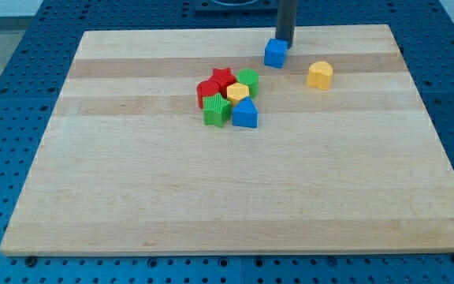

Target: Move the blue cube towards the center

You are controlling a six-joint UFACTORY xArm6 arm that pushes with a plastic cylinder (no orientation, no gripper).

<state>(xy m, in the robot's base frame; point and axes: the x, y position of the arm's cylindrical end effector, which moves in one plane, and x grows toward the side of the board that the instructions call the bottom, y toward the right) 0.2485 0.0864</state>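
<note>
The blue cube (275,53) sits near the view's top, a little right of the middle of the wooden board (235,205). My tip (284,44) stands just above and right of the cube, touching or almost touching its upper right side. Lower left of the cube lies a tight cluster: a red star (223,77), a red block (207,91), a green round block (248,80), a yellow hexagon (237,93), a green block (216,111) and a blue block with a pointed top (245,114).
A yellow heart-shaped block (319,75) lies alone to the right of the blue cube. The board lies on a blue perforated table (6,79). The board's top edge is close behind my tip.
</note>
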